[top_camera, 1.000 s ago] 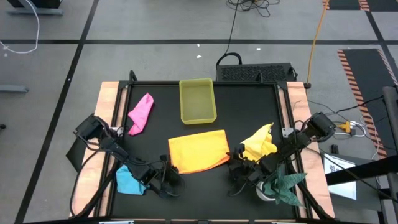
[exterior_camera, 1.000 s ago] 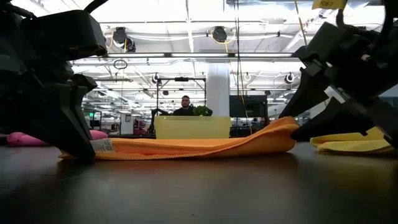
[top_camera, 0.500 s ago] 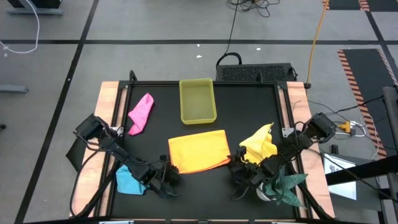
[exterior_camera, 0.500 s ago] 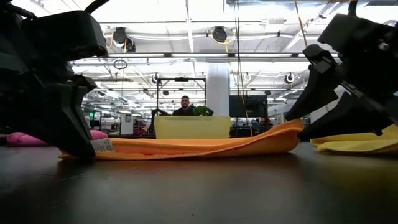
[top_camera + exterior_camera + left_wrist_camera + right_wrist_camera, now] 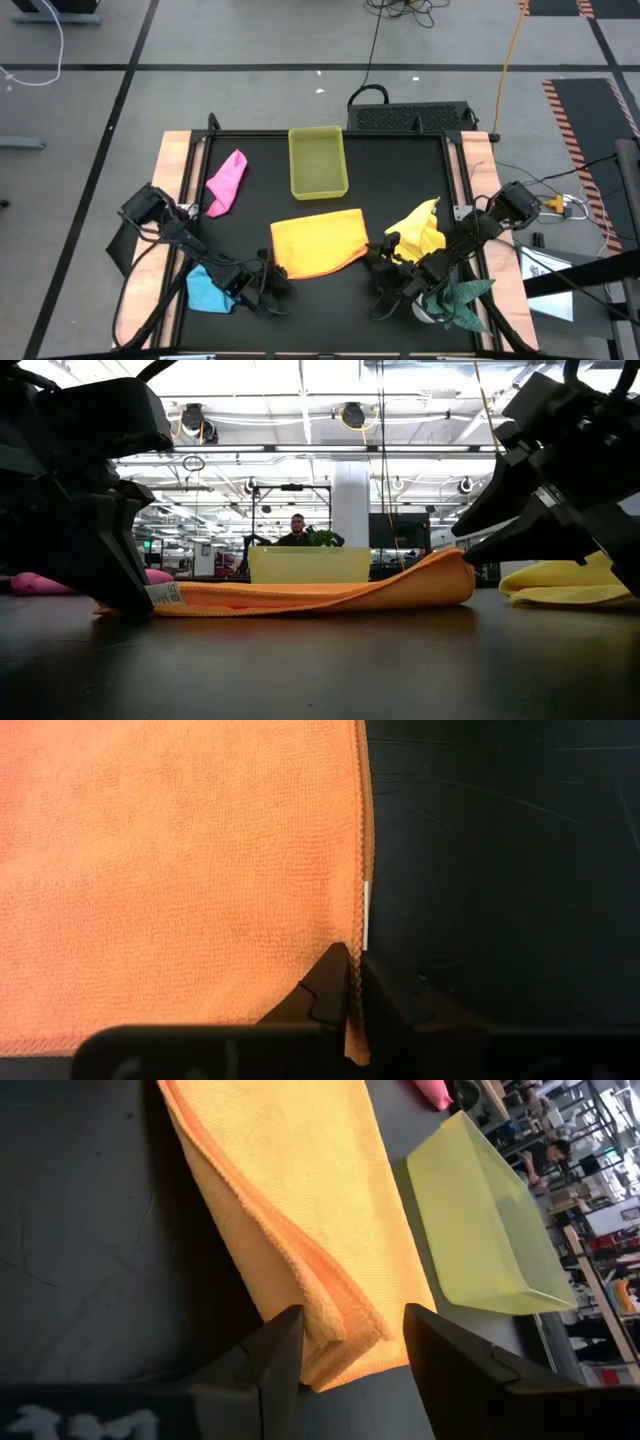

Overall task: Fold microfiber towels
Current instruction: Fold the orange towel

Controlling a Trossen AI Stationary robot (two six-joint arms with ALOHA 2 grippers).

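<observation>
The orange towel (image 5: 318, 243) lies folded over on the black table, its right end (image 5: 450, 575) humped up. My left gripper (image 5: 270, 272) is shut on its near left corner. My right gripper (image 5: 375, 262) stands open at the towel's right end, one finger on each side of the layered corner (image 5: 345, 1325). The pink towel (image 5: 227, 182) lies at the far left and the light blue towel (image 5: 208, 290) at the near left, under my left arm. The yellow towel (image 5: 418, 230) is crumpled at the right. My left gripper pinches the orange towel's hemmed edge (image 5: 356, 1020) at its near left corner between its two fingers (image 5: 330, 985), slanting down from the near left. A white tag (image 5: 366, 910) sits on that edge just beyond. The rest of the towel, except its humped right end, lies flat on the table. My right gripper: I cannot tell whether its fingers touch the towel.
A translucent yellow tray (image 5: 318, 162) stands at the far middle of the table. A dark green plant in a white pot stands at the near right, beside my right arm. A person (image 5: 297, 530) shows in the room behind the table.
My right gripper has rolled about its wrist and edged toward the orange towel's right end. That humped end has shifted a little toward the table's left and looks rounder; the rest of the towel has stayed put.
</observation>
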